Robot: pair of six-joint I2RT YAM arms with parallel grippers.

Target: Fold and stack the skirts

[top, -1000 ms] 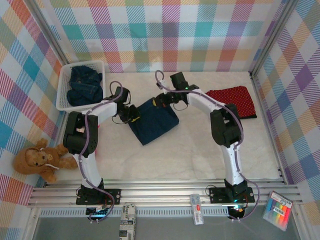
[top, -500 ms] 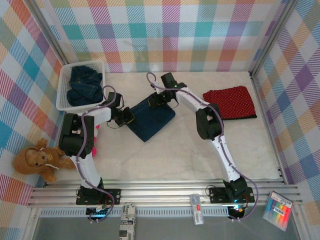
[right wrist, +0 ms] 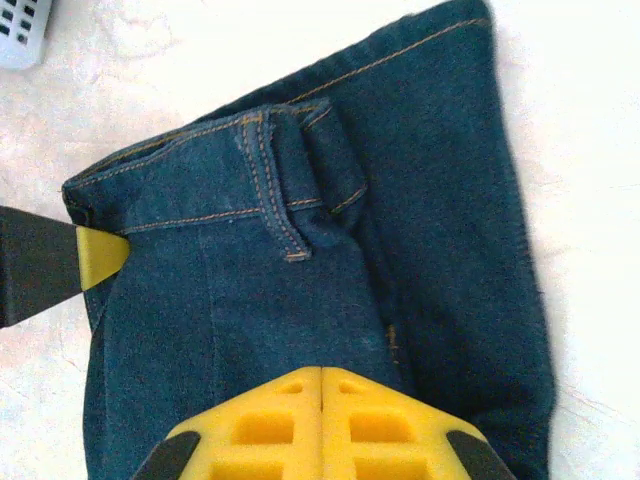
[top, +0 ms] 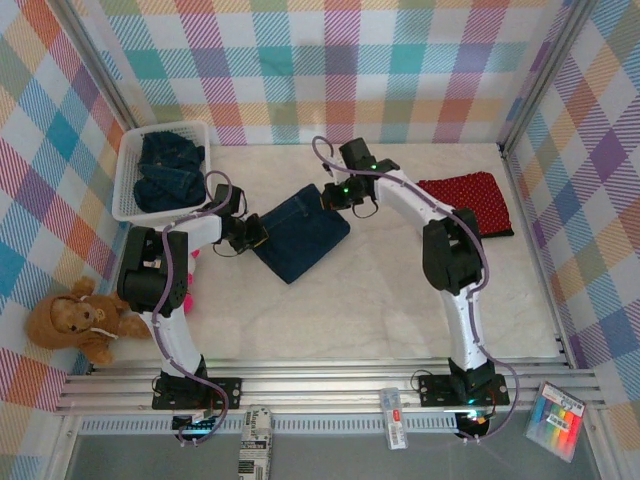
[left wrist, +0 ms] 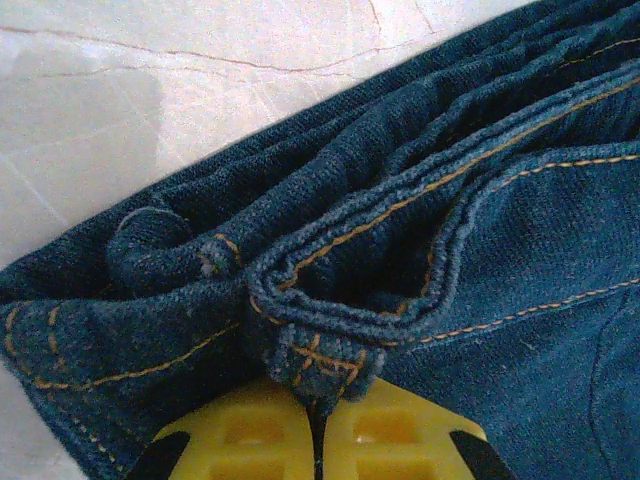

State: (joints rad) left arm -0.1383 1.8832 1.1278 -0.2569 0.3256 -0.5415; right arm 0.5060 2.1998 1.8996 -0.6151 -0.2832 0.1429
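Note:
A folded dark blue denim skirt (top: 300, 235) lies mid-table. My left gripper (top: 254, 233) is at its left edge, and its yellow fingers (left wrist: 250, 435) are shut on a stitched waistband fold of the denim skirt (left wrist: 450, 250). My right gripper (top: 337, 194) is over the skirt's far right corner, fingers (right wrist: 260, 425) pressed together above the denim skirt (right wrist: 300, 270), with no cloth showing between them. The left gripper's yellow finger (right wrist: 100, 255) shows at the skirt's left corner. A red dotted skirt (top: 462, 200) lies folded at the right on a black skirt (top: 492, 232).
A white mesh basket (top: 125, 180) at the back left holds more denim skirts (top: 168, 170); its corner (right wrist: 20, 28) shows in the right wrist view. A brown plush bear (top: 78, 322) lies off the table's left edge. Plaid walls close in three sides.
The left gripper closed on the denim skirt. The right gripper swung left over the skirt, opened briefly, then came back right and shut.

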